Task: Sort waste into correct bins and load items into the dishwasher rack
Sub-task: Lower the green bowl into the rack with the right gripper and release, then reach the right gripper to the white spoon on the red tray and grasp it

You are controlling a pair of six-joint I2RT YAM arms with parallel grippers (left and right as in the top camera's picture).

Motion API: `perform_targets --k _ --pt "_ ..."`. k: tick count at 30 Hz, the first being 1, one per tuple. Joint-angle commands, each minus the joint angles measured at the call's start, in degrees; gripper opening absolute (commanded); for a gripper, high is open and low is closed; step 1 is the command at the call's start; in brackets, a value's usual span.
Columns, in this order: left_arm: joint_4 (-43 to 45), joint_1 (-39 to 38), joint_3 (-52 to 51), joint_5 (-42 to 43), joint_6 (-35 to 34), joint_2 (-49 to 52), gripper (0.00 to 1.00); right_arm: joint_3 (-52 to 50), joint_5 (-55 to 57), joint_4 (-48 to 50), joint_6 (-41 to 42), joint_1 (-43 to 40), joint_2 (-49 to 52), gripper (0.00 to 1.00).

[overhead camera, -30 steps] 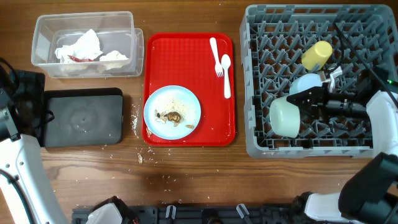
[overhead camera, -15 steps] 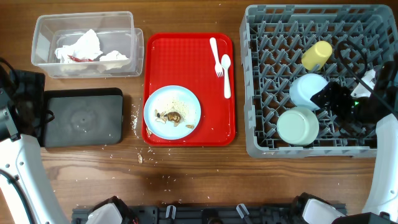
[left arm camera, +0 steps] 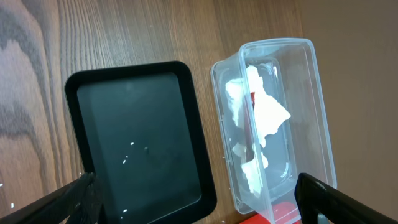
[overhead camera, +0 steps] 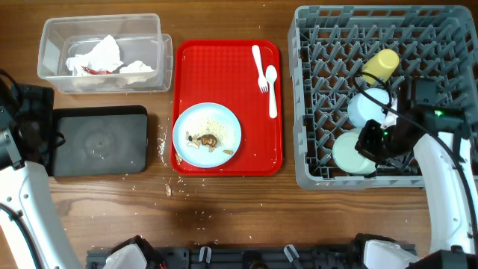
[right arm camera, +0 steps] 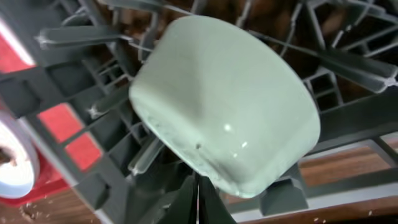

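Loading the rack [overhead camera: 314, 175]: the right gripper [right arm camera: 198, 186] is sitting pinched together and empty, its tips just beside the rim of the green bowl [right arm camera: 230, 99].

That bowl is lying tilted, mouth down, among the pegs, with the blue bowl [overhead camera: 366, 104] and cup [overhead camera: 381, 66] racked beside it, so this step looks done. The plate [overhead camera: 207, 134] is waiting on the red tray [overhead camera: 224, 67] with scraps [overhead camera: 205, 140] on it, which probably need tipping out first. The fork [overhead camera: 259, 67] and spoon [overhead camera: 272, 90] also remain. The left gripper [left arm camera: 194, 183] is hanging wide open over the black tray [left arm camera: 137, 137], beside the tub [left arm camera: 311, 124] of napkins [left arm camera: 261, 118].
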Motion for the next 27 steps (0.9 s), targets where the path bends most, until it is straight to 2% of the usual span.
perform_targets --k 1,8,11,14,17,19,21,23,24,25,26,27 --pt "0.1 0.4 -0.2 -0.1 1.2 -0.2 1.0 -0.5 3.5 2.2 2.4 0.2 0.6 0.04" --pt "0.1 0.4 -0.2 -0.1 1.2 -0.2 1.0 -0.5 4.6 5.5 5.1 0.2 2.8 0.04" --pt "0.1 0.4 -0.2 -0.2 1.2 -0.2 1.0 -0.5 12.9 5.6 9.6 0.2 4.9 0.04" --pt "0.1 0.4 -0.2 -0.1 1.2 -0.2 1.0 -0.4 15.0 5.4 11.4 0.0 5.2 0.04" --pt "0.1 0.4 -0.2 -0.2 1.2 -0.2 1.0 1.4 21.9 3.4 15.6 0.1 4.1 0.05" --pt "0.1 0.4 -0.2 -0.2 1.2 -0.2 1.0 3.5 21.4 2.0 15.1 0.1 2.8 0.04" --pt "0.1 0.4 -0.2 -0.1 1.2 -0.2 1.0 6.6 12.2 2.6 8.4 0.7 0.1 0.04" --pt "0.1 0.4 -0.2 -0.2 1.2 -0.2 1.0 9.0 -0.1 5.6 1.3 1.6 -2.5 0.12" --pt "0.1 0.4 -0.2 -0.1 1.2 -0.2 1.0 9.8 -8.1 8.4 -2.6 2.3 -3.9 0.23" --pt "0.1 0.4 -0.2 -0.2 1.2 -0.2 1.0 9.9 -16.4 12.0 -5.4 3.3 -5.2 0.45" --pt "0.1 0.4 -0.2 -0.1 1.2 -0.2 1.0 9.9 -22.5 16.2 -6.0 4.7 -6.1 0.74" --pt "0.1 0.4 -0.2 -0.2 1.2 -0.2 1.0 9.9 -24.5 19.7 -5.5 6.3 -6.4 0.84"
